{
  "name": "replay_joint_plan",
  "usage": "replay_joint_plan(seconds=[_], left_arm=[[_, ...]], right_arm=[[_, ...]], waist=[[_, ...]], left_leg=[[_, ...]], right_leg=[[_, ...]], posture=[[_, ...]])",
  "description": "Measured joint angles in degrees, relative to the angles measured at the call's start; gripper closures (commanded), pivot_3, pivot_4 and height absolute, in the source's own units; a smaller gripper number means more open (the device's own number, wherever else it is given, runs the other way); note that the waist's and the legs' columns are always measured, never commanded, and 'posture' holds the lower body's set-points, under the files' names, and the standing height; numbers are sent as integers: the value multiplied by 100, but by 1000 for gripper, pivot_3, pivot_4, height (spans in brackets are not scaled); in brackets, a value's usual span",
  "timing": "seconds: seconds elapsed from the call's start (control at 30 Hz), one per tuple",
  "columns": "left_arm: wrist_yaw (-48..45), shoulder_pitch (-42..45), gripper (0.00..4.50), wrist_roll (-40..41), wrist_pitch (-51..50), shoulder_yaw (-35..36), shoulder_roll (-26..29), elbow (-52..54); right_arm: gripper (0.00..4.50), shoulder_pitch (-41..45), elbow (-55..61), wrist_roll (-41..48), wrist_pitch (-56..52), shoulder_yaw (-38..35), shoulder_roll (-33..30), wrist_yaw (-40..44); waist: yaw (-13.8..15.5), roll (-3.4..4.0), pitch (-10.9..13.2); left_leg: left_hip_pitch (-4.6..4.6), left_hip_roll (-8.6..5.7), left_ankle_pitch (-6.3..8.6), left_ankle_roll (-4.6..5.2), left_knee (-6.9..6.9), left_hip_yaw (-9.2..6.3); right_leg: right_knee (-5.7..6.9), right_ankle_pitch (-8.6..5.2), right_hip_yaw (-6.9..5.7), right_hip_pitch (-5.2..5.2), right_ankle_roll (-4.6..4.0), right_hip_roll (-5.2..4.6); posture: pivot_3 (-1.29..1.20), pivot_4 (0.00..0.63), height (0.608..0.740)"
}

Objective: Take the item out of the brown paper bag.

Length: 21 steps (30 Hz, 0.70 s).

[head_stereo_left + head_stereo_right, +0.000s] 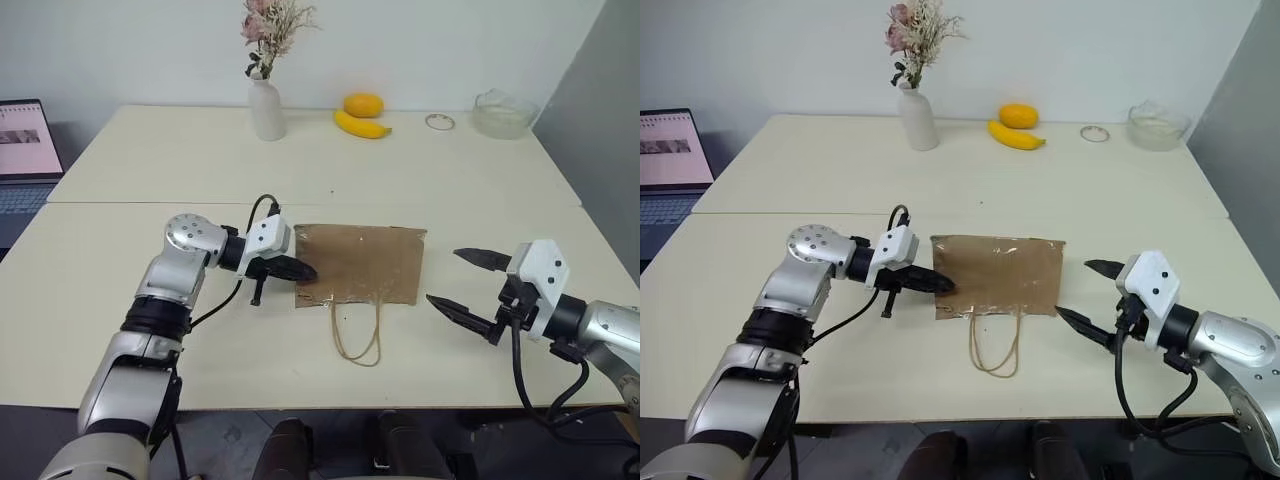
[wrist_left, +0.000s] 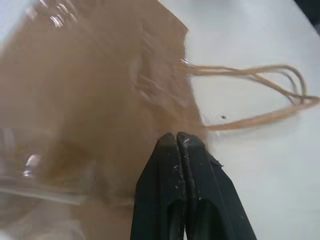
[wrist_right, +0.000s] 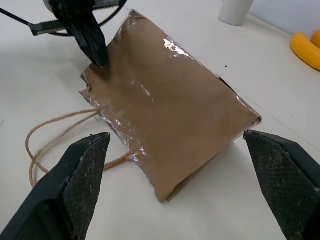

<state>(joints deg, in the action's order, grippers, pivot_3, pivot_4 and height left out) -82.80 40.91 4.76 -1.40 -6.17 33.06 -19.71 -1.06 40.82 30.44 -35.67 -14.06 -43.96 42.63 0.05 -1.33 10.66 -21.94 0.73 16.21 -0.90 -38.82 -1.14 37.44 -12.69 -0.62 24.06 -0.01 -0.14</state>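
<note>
You have the brown paper bag (image 1: 360, 263) lying flat on the near half of the cream table (image 1: 150, 160), its mouth edge toward you and its 2 thin tan loop handles (image 1: 358, 335) trailing off that edge onto the tabletop. Your left gripper (image 1: 304, 271) sits at the bag's left edge near the mouth corner, pointing to the right, with its 2 black fingers pressed tightly together; from the left wrist view the tips hover above the paper at the corner, with no paper pinched between them. Your right gripper (image 1: 456, 280) hovers just off the bag's right side, apart from it, with its fingers spread wide and nothing between them (the right wrist view looks straight across the bag between them). The red item is nowhere to be seen outside the bag. At the far edge of the table you have a white vase (image 1: 267, 108) with dried flowers, an orange fruit (image 1: 363, 104), a yellow banana (image 1: 361, 125), a small ring (image 1: 439, 122) and a glass bowl (image 1: 503, 113). A laptop (image 1: 25, 150) stands off to the left.
</note>
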Motion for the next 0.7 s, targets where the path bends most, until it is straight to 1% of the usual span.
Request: replay_joint_plan(seconds=[0.07, 0.13, 0.17, 0.27, 0.33, 0.47, 0.57, 0.7], left_arm=[[325, -98, 3866, 45, 9, 183, 132, 486], [526, -506, 3254, 265, -213, 405, 296, 1299], [589, -666, 2969, 347, -285, 435, 317, 1545], [726, -1386, 1968, 412, -135, 352, 353, 2292], [725, -1744, 1347, 398, 117, 144, 355, 2520], [744, -1999, 1347, 112, 926, -220, 429, 2510], [943, -2029, 1347, -185, 1482, -420, 418, 2203], [1143, -1880, 1347, -571, 2197, -844, 238, 1620]], right_arm=[[0, -54, 27, 2, 10, -1, -8, 10], [0, -185, 89, 3, 8, 14, -8, -6], [0, -225, 101, 3, 4, 25, -8, -14], [0, -248, 186, 7, 0, 192, -17, 1], [0, -279, 222, 9, -20, 318, -75, 36], [0, -419, 361, 18, -61, 422, -162, 109], [0, -516, 418, 17, -63, 472, -164, 98], [0, -590, 441, 0, -63, 553, -164, 79]], waist=[[-8, 0, 0], [-28, 4, -2], [-32, 4, -2], [-39, 4, -2], [-24, 4, -2], [8, 2, -3], [-1, 2, -3], [4, 2, -4]], left_leg=[[4, 1, 0, 0, 1, 0], [6, 5, 1, 0, 5, -5], [6, 5, 0, 0, 5, -5], [8, 5, 0, 0, 4, -7], [10, 2, 0, 0, 3, -9], [10, -1, 0, 0, 1, -6], [8, 0, 0, 0, 1, -6], [4, -3, 0, 0, 1, -3]], right_leg=[[0, 0, 5, -1, 0, 0], [-2, -1, 15, 0, 0, -1], [-2, -1, 17, 1, 0, -1], [-3, -1, 18, 0, 0, -2], [1, -1, 15, 0, 0, -2], [0, -2, 5, -5, -2, -1], [-3, -2, 9, -5, -2, -1], [-9, 0, 7, -5, 0, -1]], posture=[[0, 150, 740], [0, 150, 740], [0, 150, 740], [0, 150, 740], [0, 150, 740], [0, 150, 740], [0, 150, 740], [0, 150, 740]])
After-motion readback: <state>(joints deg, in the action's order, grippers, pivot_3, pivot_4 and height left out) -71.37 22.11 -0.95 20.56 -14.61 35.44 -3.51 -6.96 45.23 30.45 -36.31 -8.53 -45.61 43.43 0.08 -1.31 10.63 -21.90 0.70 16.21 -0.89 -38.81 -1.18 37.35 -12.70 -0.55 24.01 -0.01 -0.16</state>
